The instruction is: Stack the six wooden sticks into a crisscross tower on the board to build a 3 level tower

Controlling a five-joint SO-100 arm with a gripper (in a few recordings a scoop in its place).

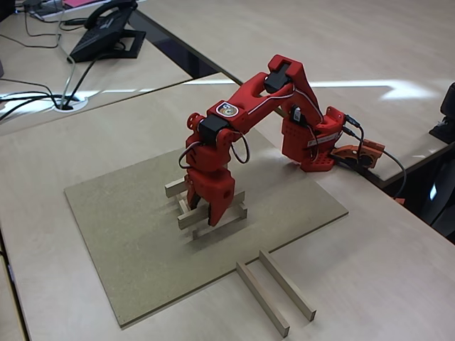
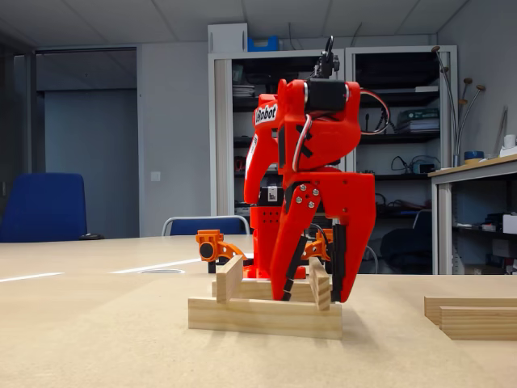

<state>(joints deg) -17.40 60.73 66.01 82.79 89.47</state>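
On the tan board (image 1: 121, 227) stands a two-layer lattice of pale wooden sticks (image 1: 213, 213). In a fixed view the front bottom stick (image 2: 266, 317) lies crosswise, with two upper sticks end-on at the left (image 2: 229, 279) and right (image 2: 320, 283). My red gripper (image 2: 315, 297) points straight down and is open, its fingers (image 2: 353, 259) straddling the right upper stick with a gap on each side. In the other fixed view the gripper (image 1: 206, 217) hangs over the lattice's middle. Two more sticks (image 1: 274, 290) lie parallel on the table off the board's near edge.
The arm's base (image 1: 313, 145) is clamped at the table's far right edge, with an orange part and cables beside it. A phone (image 1: 106, 32) and cables sit on the neighbouring desk at the back left. The loose sticks (image 2: 477, 311) lie to the lattice's right.
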